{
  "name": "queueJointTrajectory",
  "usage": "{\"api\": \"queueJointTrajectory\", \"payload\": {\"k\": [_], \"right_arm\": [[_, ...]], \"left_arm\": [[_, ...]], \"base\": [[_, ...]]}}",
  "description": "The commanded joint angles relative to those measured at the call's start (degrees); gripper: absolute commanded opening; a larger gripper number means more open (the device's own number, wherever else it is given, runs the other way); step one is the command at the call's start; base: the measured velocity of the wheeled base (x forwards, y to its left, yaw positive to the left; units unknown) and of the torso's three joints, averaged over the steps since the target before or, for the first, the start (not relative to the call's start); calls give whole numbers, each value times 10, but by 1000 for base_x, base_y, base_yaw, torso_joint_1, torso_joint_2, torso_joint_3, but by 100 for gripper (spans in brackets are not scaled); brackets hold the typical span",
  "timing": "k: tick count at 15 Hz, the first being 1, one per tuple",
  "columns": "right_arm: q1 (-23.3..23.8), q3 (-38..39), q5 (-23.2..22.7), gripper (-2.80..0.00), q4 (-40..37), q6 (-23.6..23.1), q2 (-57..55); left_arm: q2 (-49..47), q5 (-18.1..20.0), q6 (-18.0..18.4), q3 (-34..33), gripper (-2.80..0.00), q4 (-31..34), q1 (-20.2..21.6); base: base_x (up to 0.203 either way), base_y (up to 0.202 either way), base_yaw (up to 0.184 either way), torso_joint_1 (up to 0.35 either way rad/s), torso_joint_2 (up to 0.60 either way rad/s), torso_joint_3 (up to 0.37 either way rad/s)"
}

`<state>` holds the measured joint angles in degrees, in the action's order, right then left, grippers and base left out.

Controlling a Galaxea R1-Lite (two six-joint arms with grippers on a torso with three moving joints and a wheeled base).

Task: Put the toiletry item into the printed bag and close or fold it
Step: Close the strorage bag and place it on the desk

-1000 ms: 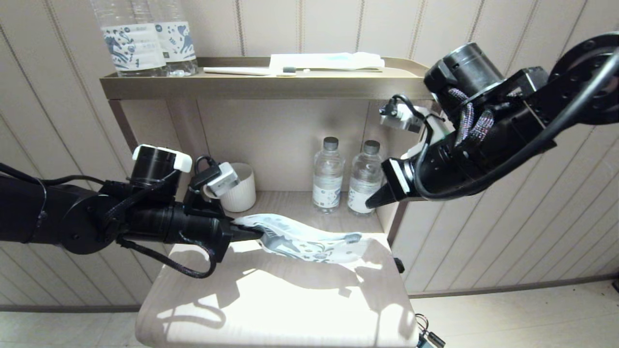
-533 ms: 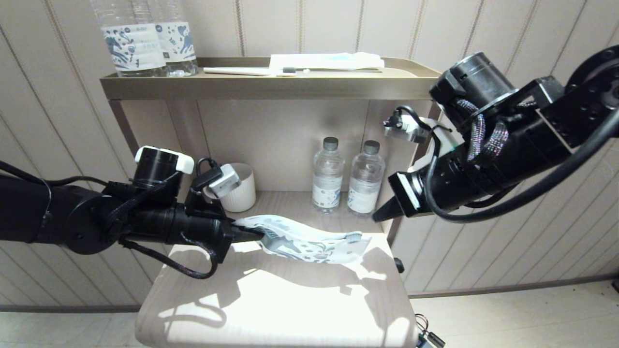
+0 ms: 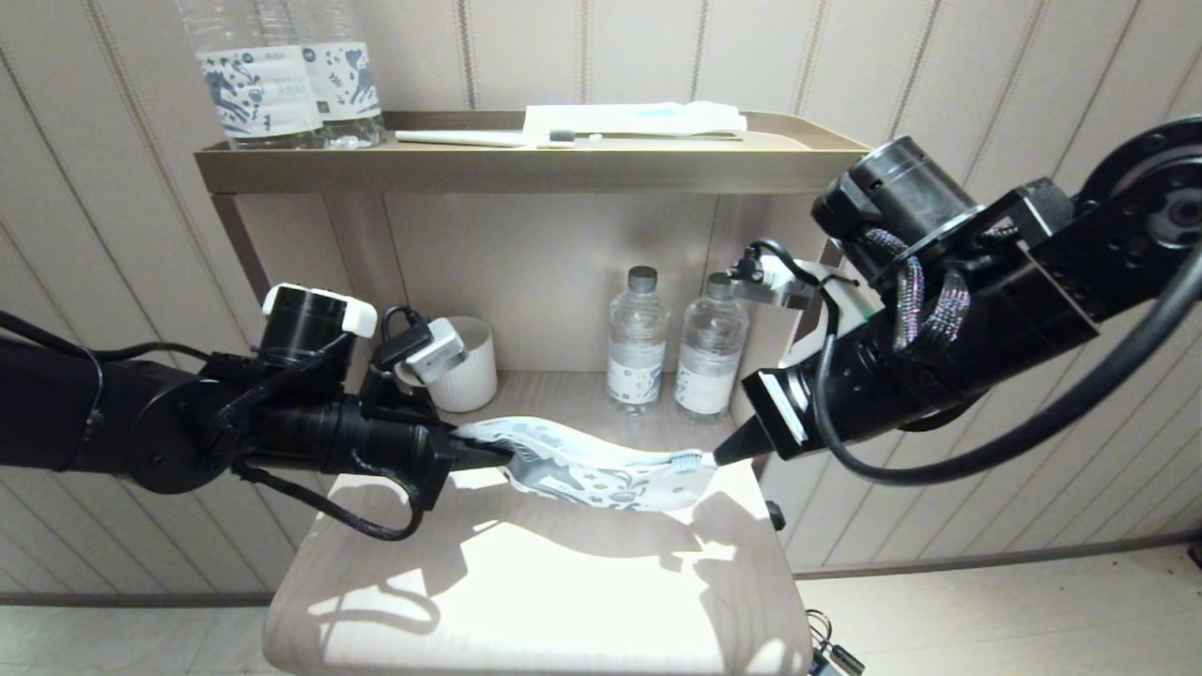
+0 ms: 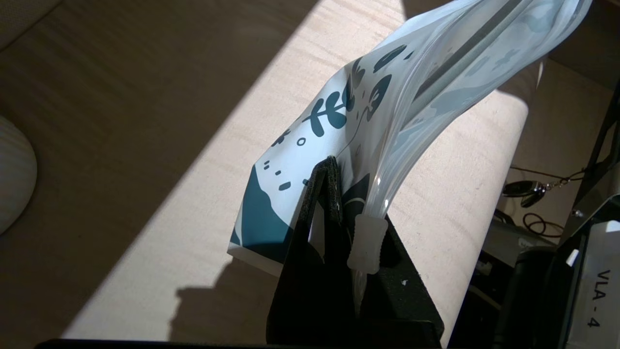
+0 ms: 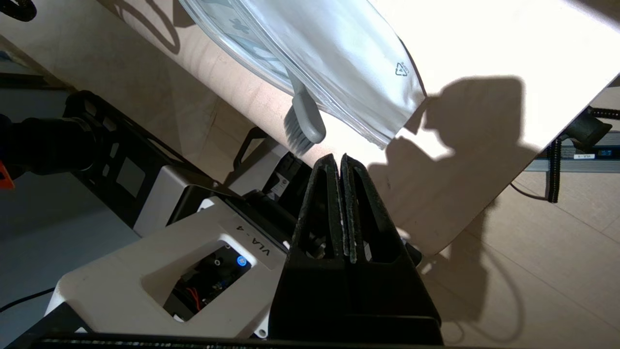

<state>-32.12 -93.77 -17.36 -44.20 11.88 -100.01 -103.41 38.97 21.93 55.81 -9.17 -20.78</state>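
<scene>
Left gripper (image 3: 488,455) pinches the white horse-printed zip pouch (image 3: 592,467) at centre frame.
Grey slim toothbrush (image 3: 688,459) pokes bristles-first from its mouth; closed, empty right gripper (image 3: 726,456) just beside, clear labelled bottles (image 3: 637,340) behind.

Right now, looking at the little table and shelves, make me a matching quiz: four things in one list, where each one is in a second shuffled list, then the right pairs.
Things:
1. printed bag
2. toothbrush head
3. white ribbed cup
4. flat white-and-blue packet

Places:
A. on the top shelf
B. pinched at one end by the left gripper
C. poking out of the bag's open end, just ahead of the shut right gripper
D. on the lower shelf, behind the left arm

Pairs: 1-B, 2-C, 3-D, 4-A
</scene>
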Motion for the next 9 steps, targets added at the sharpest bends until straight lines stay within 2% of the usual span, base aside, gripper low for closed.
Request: {"api": "queueJointTrajectory", "payload": {"k": [1,9], "right_arm": [[-1,-7,-1,-280,-2,1,-14],[-19,-37,0,-280,-1,1,-47]], "left_arm": [[0,2,1,0,-280,-1,0],[-3,2,1,-1,-280,-1,-1]], "base": [[0,0,0,0,0,0],[0,0,0,0,0,0]]}}
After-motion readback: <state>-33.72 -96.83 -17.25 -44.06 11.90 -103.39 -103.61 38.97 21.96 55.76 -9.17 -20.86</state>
